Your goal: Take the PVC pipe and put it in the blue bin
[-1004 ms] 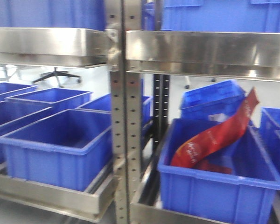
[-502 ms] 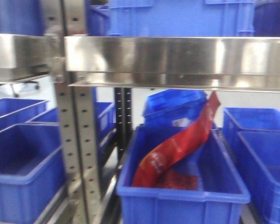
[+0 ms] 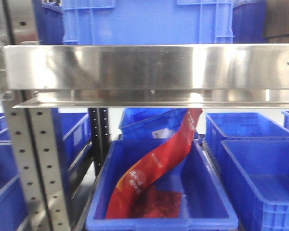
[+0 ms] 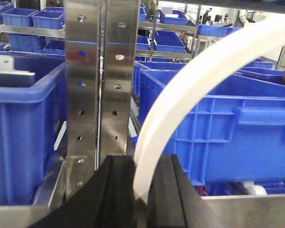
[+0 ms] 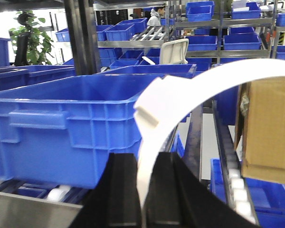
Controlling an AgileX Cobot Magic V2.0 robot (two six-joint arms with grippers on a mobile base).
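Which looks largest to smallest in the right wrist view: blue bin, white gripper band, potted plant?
1. blue bin, fills the left half.
2. white gripper band, long but thin, and nearest the camera.
3. potted plant, small, far back.

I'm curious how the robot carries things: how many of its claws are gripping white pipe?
0. The left gripper holds no white pipe in its wrist view; the right gripper holds none in its own view.
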